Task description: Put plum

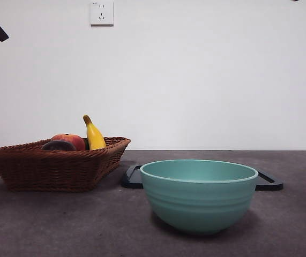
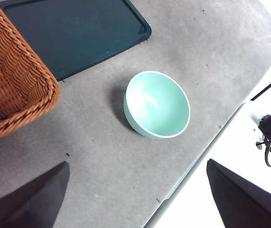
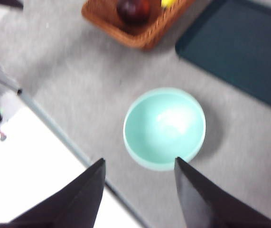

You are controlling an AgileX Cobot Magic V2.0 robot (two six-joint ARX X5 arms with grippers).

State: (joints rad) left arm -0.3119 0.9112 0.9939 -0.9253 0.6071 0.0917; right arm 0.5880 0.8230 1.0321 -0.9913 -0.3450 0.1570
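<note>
The plum [image 1: 58,145] lies in the brown wicker basket [image 1: 51,168] on the left of the grey worktop [image 1: 61,219] in the front view, a dark rounded top just above the woven rim. Touching it from behind is a red-orange fruit [image 1: 72,140], and beside that a yellow banana [image 1: 94,136] stands upright with its dark tip up. In the right wrist view the plum shows as a glossy dark maroon ball inside the basket, though that picture is blurred and its edges are soft.

A pale green bowl [image 1: 198,195] stands near the front of the worktop, apart from the basket. Behind it lies a flat dark tray [image 1: 268,183], its corners showing on both sides of the bowl.

The left gripper [image 2: 137,199] hovers high above the worktop with its fingers [image 2: 35,199] spread wide, nothing between them; the bowl and a corner of the basket lie below it. The right gripper [image 3: 140,190] also hangs above the bowl, its fingers [image 3: 83,197] apart and holding nothing.

On the white wall a white power socket [image 1: 102,13] is mounted; there may be a small mark on its upper edge, but it is too small to read. No other lettering can be read on any of the things.
</note>
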